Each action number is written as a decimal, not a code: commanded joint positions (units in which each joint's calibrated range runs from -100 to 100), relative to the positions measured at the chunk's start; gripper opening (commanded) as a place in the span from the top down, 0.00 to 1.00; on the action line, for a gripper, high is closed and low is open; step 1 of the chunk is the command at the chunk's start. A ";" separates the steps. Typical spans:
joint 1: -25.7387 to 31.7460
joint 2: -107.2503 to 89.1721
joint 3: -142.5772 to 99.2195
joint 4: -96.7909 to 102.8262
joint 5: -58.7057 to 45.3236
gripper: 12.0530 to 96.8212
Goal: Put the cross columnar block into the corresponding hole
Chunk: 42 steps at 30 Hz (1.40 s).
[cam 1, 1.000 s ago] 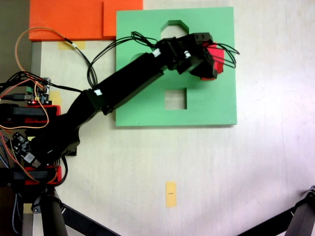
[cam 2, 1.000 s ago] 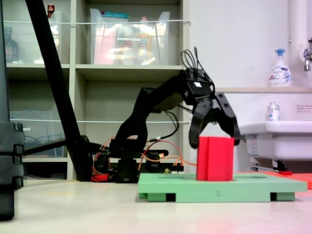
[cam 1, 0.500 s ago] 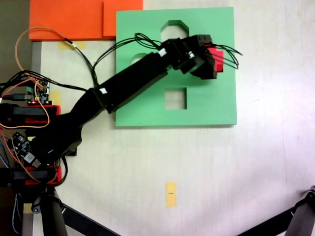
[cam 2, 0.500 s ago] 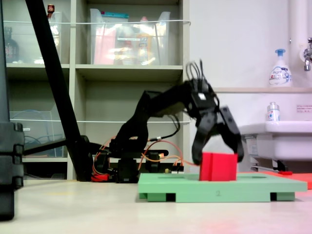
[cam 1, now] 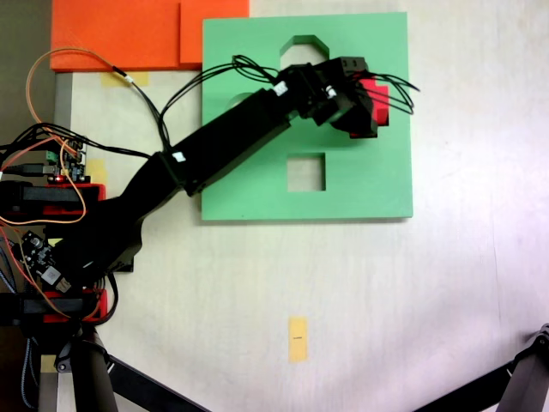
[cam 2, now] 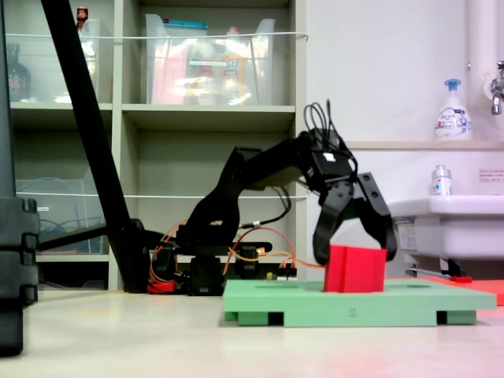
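pale table (cam 1: pixel 429 300): green board (cam 1: pixel 377 184), orange sheets (cam 1: pixel 120 34).

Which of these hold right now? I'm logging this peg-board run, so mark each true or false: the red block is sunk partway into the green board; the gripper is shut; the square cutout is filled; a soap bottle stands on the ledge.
1. The red block is sunk partway into the green board: true; its top stands above the board.
2. The gripper is shut: false; its jaws are spread, one on each side of the block.
3. The square cutout is filled: false; it is empty.
4. A soap bottle stands on the ledge: true.
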 commanded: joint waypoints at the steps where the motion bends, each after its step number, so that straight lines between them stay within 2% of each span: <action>1: 0.39 1.61 2.10 2.29 0.34 0.58; 10: 0.20 6.92 2.10 -1.85 0.63 0.51; 11: 0.24 6.92 2.10 -3.88 1.76 0.45; 14: 0.29 4.96 2.10 -9.36 1.90 0.15; 16: 0.24 2.31 2.10 -11.87 1.86 0.05; 24: 0.63 -17.24 2.10 -21.79 1.81 0.06; 26: 0.93 -25.62 2.10 -23.33 1.66 0.12; 29: 0.54 -39.31 2.10 -28.53 0.88 0.28; 32: -0.49 -52.02 2.20 -30.07 -3.47 0.29; 33: -0.88 -55.79 2.20 -30.64 -5.81 0.29; 37: -4.84 -71.71 2.00 -30.84 -28.62 0.29; 39: -7.62 -77.72 2.00 -30.84 -36.43 0.29; 42: -11.28 -82.61 2.10 -29.01 -39.32 0.38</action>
